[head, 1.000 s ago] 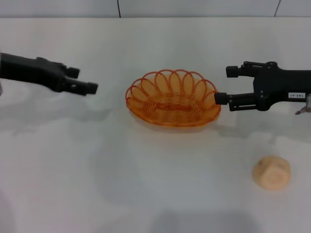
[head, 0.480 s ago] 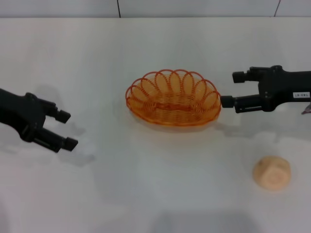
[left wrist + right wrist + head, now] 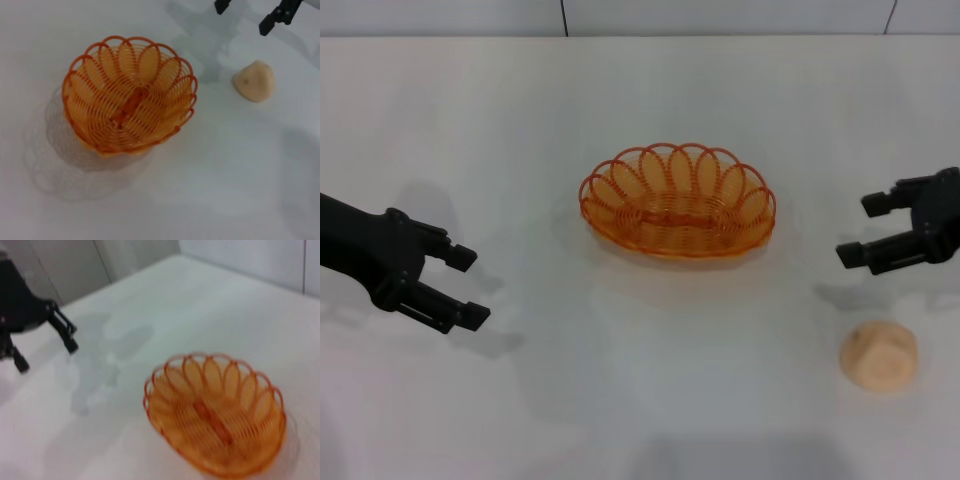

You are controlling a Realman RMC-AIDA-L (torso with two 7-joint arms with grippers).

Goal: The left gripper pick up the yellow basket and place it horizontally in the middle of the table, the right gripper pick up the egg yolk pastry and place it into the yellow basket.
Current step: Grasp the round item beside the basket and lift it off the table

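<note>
The yellow basket (image 3: 678,201) is an oval of orange-yellow wire — a rim of tall scalloped loops rising from a base of close-wound spiral wire, with a thicker straight rib along the bottom. It sits upright on the table (image 3: 640,400), long axis running side to side, and nothing lies inside it. The tabletop is plain white and smooth, with a faint sheen and soft grey shadows under both arms.

The left gripper (image 3: 466,287) is a black two-fingered claw with blunt tips, held low over the table with its fingers spread apart and nothing between them. The basket is well apart from it, ahead of its fingertips and toward the far side of the table; only bare tabletop lies between them.

The right gripper (image 3: 867,229) is also a black claw with its fingers parted and empty, pointing toward the basket, which lies a little way beyond its fingertips without touching. The egg yolk pastry (image 3: 879,355) — a small pale tan bun with a matte surface and a flattened, faceted top — rests on the table on the near side of this gripper, close by but clear of it. Its underside is hidden, though it seems to sit flat.
</note>
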